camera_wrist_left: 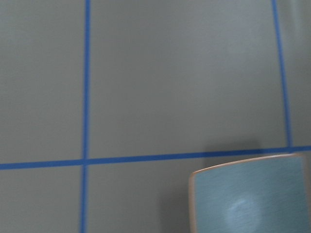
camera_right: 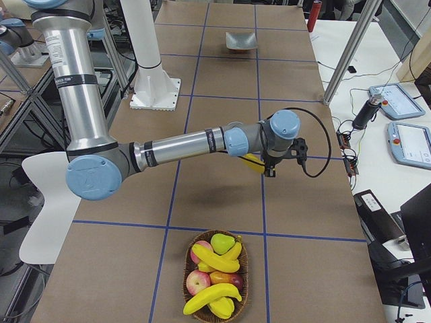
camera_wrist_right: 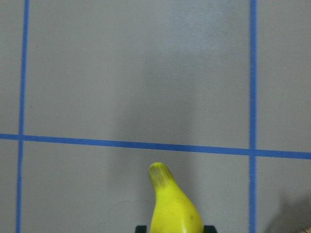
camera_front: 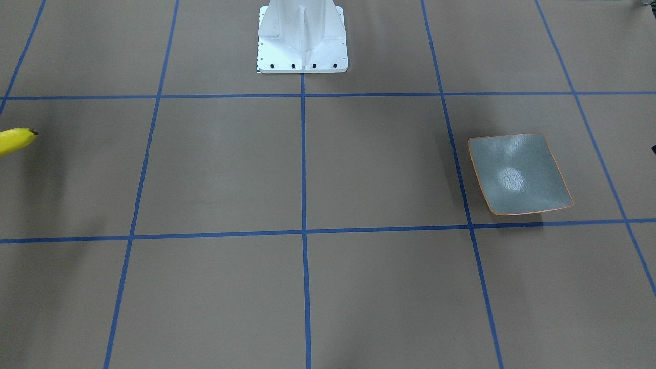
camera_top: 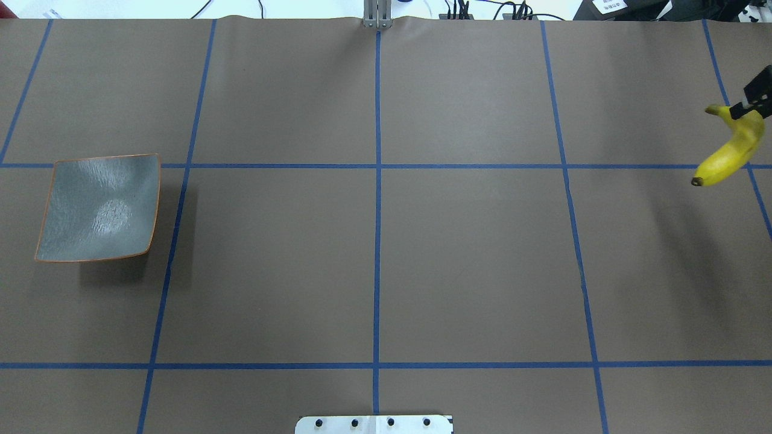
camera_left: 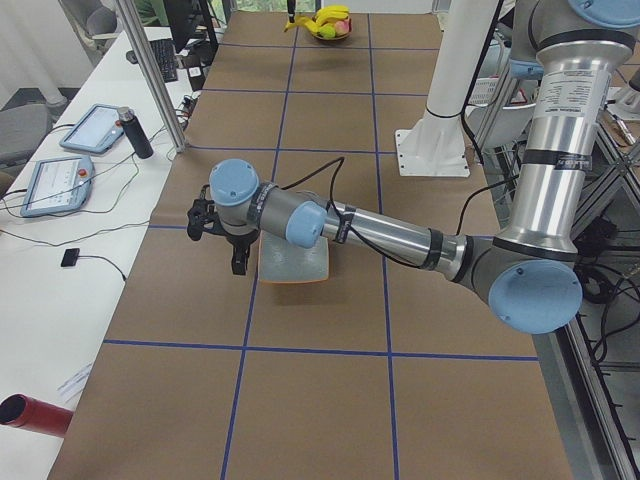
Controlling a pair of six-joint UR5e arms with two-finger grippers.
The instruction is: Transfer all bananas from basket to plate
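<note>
One banana: held in my right gripper [camera_top: 749,110], which is clamped on it close to the stem end. In my right wrist view dark finger edges show on either side of the yellow body.
Banana's pose: the banana [camera_top: 727,158] hangs clear of the table [camera_top: 470,259], and a soft shadow lies on the brown surface below it. From overhead, its curve runs from the stem at my fingers back toward my base, ending in a small dark tip.
Banana's place: at the far right edge of the overhead view, over a blue tape line [camera_top: 754,166]. From the right-side camera it is well apart from the basket, one grid square further along the table toward the plate.
Basket: the wicker basket [camera_right: 187,288] sits at my right end of the table. The other bananas [camera_right: 214,260] lie in it among red apples [camera_right: 200,281] and a green pear [camera_right: 222,242].
Plate: the squarish grey-green plate [camera_top: 99,208] with a thin orange rim rests flat on the table on my left side. It is well apart from the held banana, with the whole middle of the grid between them. A pale glare sits on its glossy centre.
Left gripper: my left gripper [camera_left: 220,240] hangs above the plate's outer edge. It shows only from the side camera, and its fingers are parted wide. My left wrist view shows two corners of the plate and the tape lines.
Mount: the white mount [camera_front: 302,36] stands on the centre tape line at my side of the table.
</note>
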